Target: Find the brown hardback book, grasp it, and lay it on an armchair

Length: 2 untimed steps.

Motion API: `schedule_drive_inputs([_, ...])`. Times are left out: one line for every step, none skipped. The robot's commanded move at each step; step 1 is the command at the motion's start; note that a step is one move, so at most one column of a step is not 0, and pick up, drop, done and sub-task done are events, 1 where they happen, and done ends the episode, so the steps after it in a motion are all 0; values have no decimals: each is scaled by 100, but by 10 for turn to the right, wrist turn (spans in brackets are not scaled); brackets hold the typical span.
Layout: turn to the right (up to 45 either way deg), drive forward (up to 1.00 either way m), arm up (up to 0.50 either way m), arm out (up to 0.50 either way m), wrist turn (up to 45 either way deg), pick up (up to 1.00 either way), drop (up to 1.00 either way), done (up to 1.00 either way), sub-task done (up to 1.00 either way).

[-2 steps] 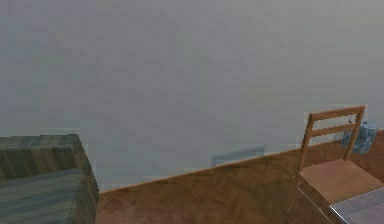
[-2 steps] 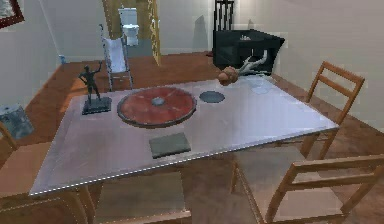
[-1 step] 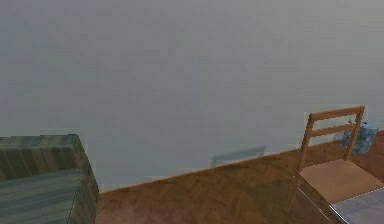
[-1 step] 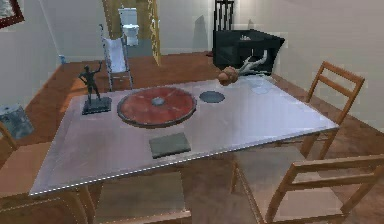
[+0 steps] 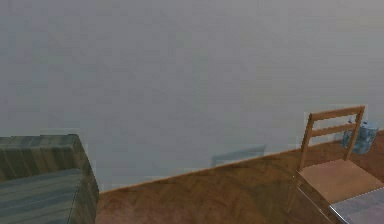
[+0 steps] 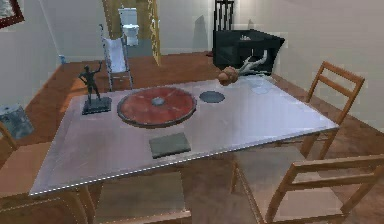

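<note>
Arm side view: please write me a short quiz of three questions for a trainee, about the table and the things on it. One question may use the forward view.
1. True or false: the small dark statue stands on the table, to the arm side view's left of the round reddish plate.
2. Which thing lies closest to the table's near edge in the arm side view?
A) the flat dark rectangular thing
B) the statue
C) the reddish plate
3. Short answer: what piece of furniture stands at the forward view's right, by the wall?

Key: 1. True. 2. A. 3. A wooden chair.
</note>
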Motion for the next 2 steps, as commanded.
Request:
schedule_drive_inputs([0, 0, 0, 50, 0, 0, 0, 0, 0])
schedule_drive_inputs([0, 0, 0, 0, 450, 0, 0, 0, 0])
